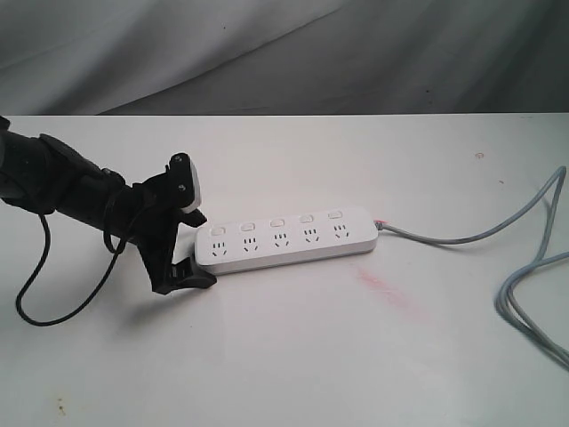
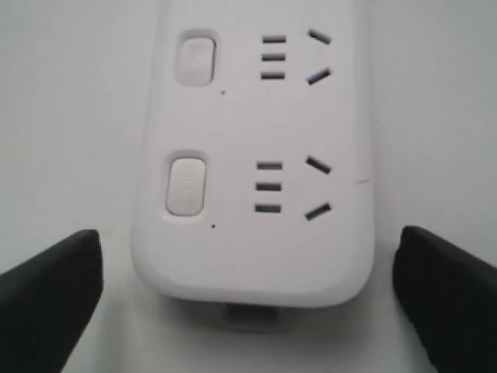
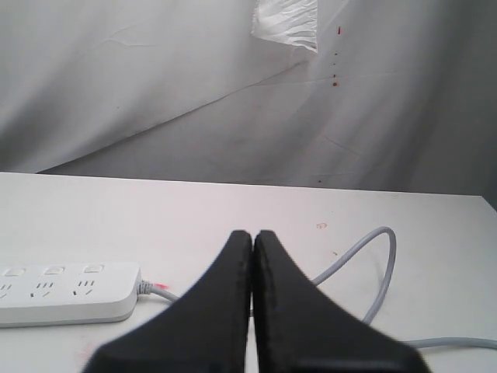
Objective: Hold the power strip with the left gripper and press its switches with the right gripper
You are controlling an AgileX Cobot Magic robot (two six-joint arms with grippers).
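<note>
The white power strip [image 1: 289, 236] lies flat on the white table, cord end to the right. Its five rocker switches [image 1: 277, 222] run along the far edge, one above each socket. My left gripper [image 1: 194, 246] is open at the strip's left end, one finger on each side. In the left wrist view the black fingers [image 2: 50, 299] stand clear of the strip [image 2: 256, 241], with a gap on both sides; two switches [image 2: 186, 184] show there. My right gripper [image 3: 252, 235] is shut on nothing, above the table to the right of the strip [image 3: 62, 291]. It is outside the exterior view.
The grey cord [image 1: 462, 238] leaves the strip's right end and loops along the table's right side [image 3: 373, 264]. A pink smear [image 1: 387, 289] marks the table in front of the strip. A loose black cable loop [image 1: 53, 302] hangs under the left arm. Grey cloth hangs behind.
</note>
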